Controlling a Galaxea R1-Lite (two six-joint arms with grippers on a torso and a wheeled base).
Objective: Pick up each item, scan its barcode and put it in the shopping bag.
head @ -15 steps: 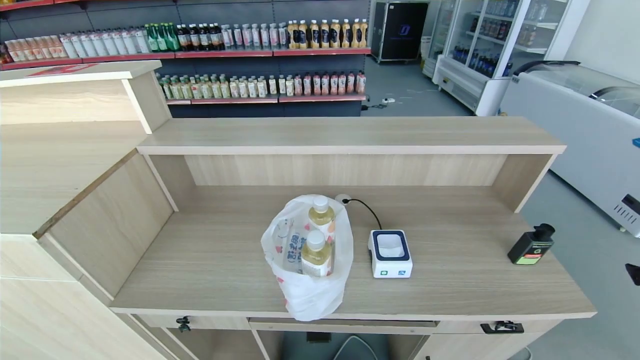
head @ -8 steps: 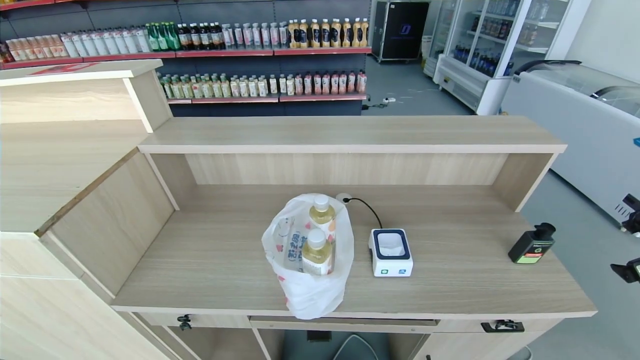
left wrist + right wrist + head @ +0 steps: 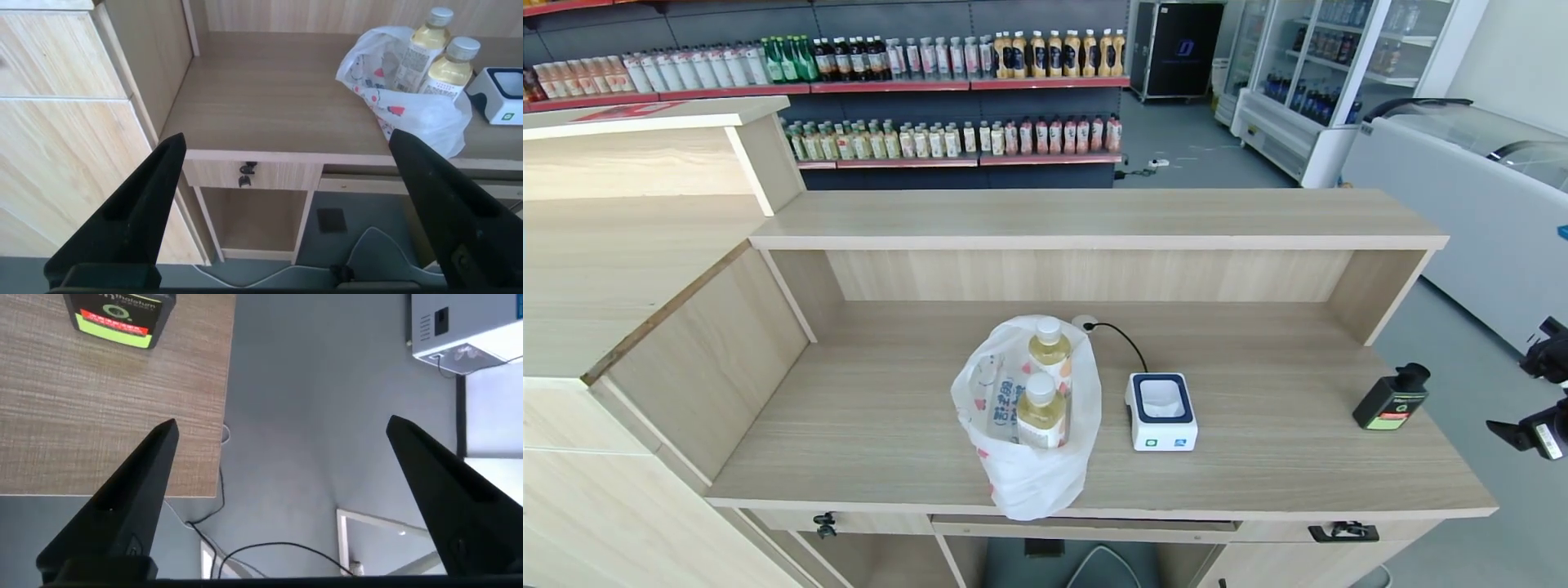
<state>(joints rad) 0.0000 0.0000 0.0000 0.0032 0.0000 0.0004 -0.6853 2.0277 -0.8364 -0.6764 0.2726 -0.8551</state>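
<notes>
A white plastic shopping bag (image 3: 1023,457) stands mid-counter, holding two yellow-drink bottles with white caps (image 3: 1048,349) (image 3: 1040,412). To its right lies the white, blue-framed barcode scanner (image 3: 1161,412). A black pump bottle with a green and red label (image 3: 1390,400) stands near the counter's right end. My right gripper (image 3: 1515,392) hangs open off that end, beyond the edge, with nothing in it; from its wrist the black bottle (image 3: 118,314) lies ahead of the fingers. My left gripper (image 3: 286,139) is open and empty, raised in front of the counter's left part, with the bag (image 3: 409,98) off to one side.
The wooden counter (image 3: 1258,482) has a raised back shelf (image 3: 1094,220) and a side wall at left. A black cable (image 3: 1123,343) runs from the scanner to a hole. Drawer locks (image 3: 1342,534) sit under the front edge. A chest freezer (image 3: 1486,204) stands at right.
My right gripper has come further into the head view at the right edge and moved left toward the counter's end. Bag, bottles and scanner have stayed put.
</notes>
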